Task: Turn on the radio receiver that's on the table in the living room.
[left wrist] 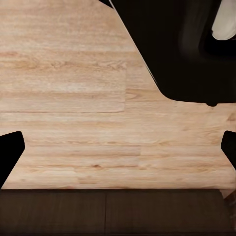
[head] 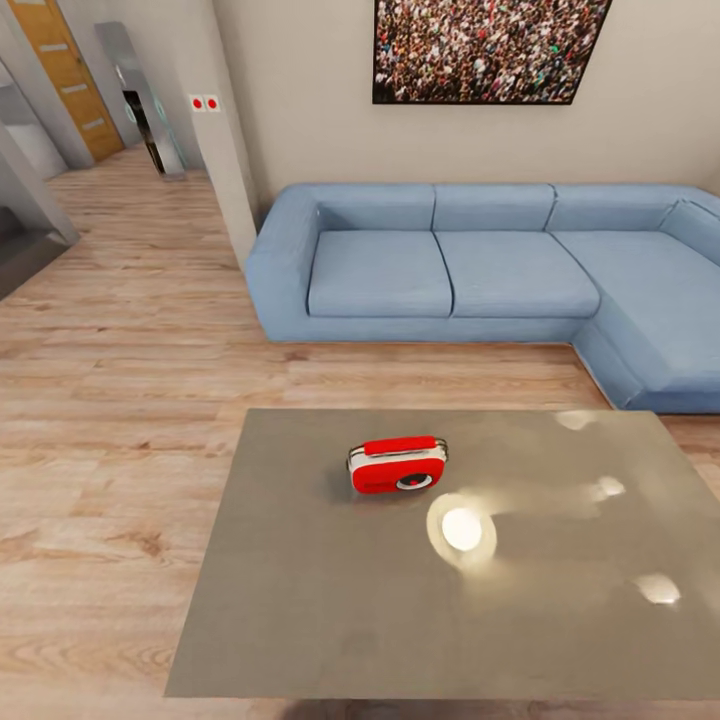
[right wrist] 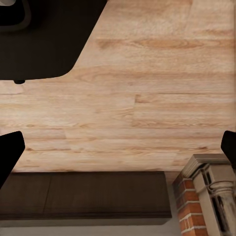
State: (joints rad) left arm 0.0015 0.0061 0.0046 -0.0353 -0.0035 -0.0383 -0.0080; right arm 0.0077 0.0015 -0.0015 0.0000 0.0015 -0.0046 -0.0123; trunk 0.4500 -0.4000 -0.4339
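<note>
**Radio sits on the table, both grippers spread over bare floor**

In the head view the red radio (head: 398, 466) rests on the glossy grey-brown table (head: 300, 620), a little toward 11 o'clock of the tabletop's middle, its round dial facing the camera and its handle on top. Bright light reflections lie on the tabletop at 4 o'clock from the radio. Beyond the table, at 12 o'clock, stands a light-blue sofa (head: 450, 270) against the pale wall, under a framed crowd picture (head: 485, 45). Wood plank floor (head: 110, 360) surrounds the table.

The left gripper (left wrist: 118, 147) has its fingers spread wide, holding nothing, above floor planks and a dark wooden cabinet (left wrist: 113, 211). The right gripper (right wrist: 118, 147) is likewise spread and empty, near a brick fireplace (right wrist: 209, 196).
</note>
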